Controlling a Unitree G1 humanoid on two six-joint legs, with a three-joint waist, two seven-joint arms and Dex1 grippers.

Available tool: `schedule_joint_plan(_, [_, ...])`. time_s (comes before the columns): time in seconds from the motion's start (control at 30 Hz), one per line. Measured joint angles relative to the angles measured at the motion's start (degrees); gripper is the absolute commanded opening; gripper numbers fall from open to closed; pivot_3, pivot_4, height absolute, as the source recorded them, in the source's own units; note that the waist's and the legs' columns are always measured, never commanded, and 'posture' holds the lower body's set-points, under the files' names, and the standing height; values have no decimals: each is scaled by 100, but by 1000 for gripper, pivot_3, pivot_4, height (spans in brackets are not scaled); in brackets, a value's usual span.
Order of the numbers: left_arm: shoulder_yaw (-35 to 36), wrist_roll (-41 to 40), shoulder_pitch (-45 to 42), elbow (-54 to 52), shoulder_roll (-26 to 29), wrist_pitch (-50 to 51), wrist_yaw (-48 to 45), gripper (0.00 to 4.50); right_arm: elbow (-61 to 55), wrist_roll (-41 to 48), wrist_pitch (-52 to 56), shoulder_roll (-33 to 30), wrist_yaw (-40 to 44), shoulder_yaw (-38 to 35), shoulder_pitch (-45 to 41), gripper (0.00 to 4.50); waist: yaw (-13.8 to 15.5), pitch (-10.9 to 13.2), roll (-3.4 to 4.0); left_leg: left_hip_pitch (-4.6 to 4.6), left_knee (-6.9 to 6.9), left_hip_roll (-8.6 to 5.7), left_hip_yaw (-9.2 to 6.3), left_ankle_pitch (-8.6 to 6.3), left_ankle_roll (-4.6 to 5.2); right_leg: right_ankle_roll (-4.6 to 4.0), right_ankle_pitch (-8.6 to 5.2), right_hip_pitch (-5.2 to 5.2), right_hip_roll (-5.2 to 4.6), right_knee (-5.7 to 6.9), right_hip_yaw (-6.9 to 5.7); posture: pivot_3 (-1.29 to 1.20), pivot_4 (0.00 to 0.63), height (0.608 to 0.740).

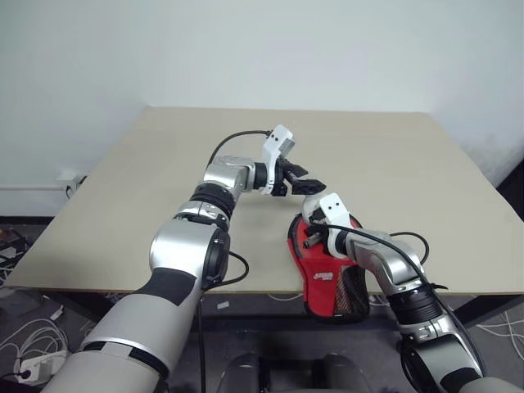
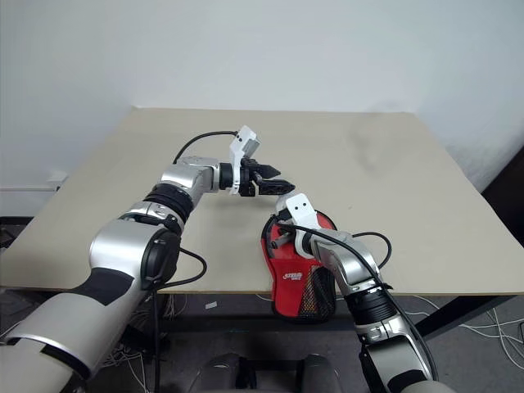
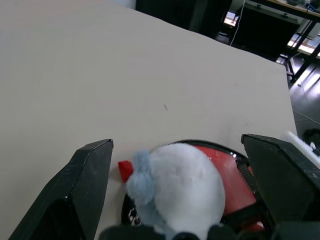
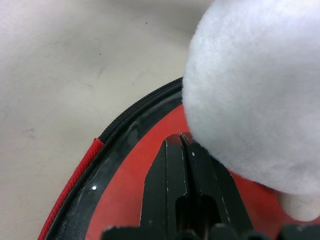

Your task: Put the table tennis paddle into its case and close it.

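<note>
Right tool (image 2: pixel 282 237) jaws shut, pinning the red case (image 2: pixel 299 282) at the bench (image 2: pixel 409 188) near edge to steady it, holding nothing; left tool (image 2: pixel 274 185) wide open, empty, hovering just beyond.

**Case at the near edge, arms closing in from both sides**

The case (image 1: pixel 327 274) lies on the table (image 1: pixel 147 188) at its near edge, handle end hanging over it. The right gripper (image 4: pixel 182 145) rests on top of the case. The left gripper (image 1: pixel 299 182) hovers just behind it, slightly left, above the table.
</note>
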Motion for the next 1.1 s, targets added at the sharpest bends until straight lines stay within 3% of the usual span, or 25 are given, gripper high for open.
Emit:
schedule_joint_plan(0.2, [-154,16,242,-150,575,54,-504,4474,-253,352,376,-179,344,-329,40,0,-19,0,0,-2,1,0,0,1,-6,0,-1,-5,-1,7,1,0,0,724])
schedule_joint_plan(0.43, [-327,29,456,-244,857,94,-774,4474,-1159,774,297,-793,1051,-426,251,0,-30,1,0,-4,1,0,-3,-15,17,2,-3,-8,-1,7,2,0,0,724])
schedule_joint_plan(0.6, [-626,38,836,-825,898,35,-1294,4474,-1674,1476,55,-864,1459,-1064,194,0,-41,1,1,-2,0,1,-2,-16,17,1,-3,-6,-1,6,2,0,0,724])
schedule_joint_plan(0.67, [-889,42,1263,-1342,869,11,-1649,4474,-1635,1666,-3,-756,1363,-1438,-44,0,-45,1,1,-2,1,2,1,-15,15,0,-2,-8,-1,8,3,0,0,724])
schedule_joint_plan(0.77, [-1289,16,1953,-2304,846,188,-2079,4500,-1379,1793,-81,-665,1087,-1813,-437,893,-43,1,1,-3,1,5,4,0,-13,-1,-2,-11,-1,12,3,0,0,724])
schedule_joint_plan(0.87, [-1521,-5,2379,-3218,790,521,-2108,4500,-913,1697,-198,-653,726,-1925,-590,893,-28,1,1,-4,3,3,6,1,-14,-1,-2,-9,-2,12,4,0,0,724])
schedule_joint_plan(1.03, [-1753,-83,2626,-4130,231,932,-1538,4500,-284,1348,-485,-597,290,-1855,-696,893,-12,1,2,-3,5,1,10,0,-13,2,-3,-9,-2,13,11,0,0,724])
schedule_joint_plan(1.1, [-1790,-118,2655,-4246,80,1034,-1326,4083,-181,1271,-582,-586,216,-1803,-695,929,-44,2,3,-2,4,3,10,2,-13,2,-3,-10,1,18,12,0,0,724])
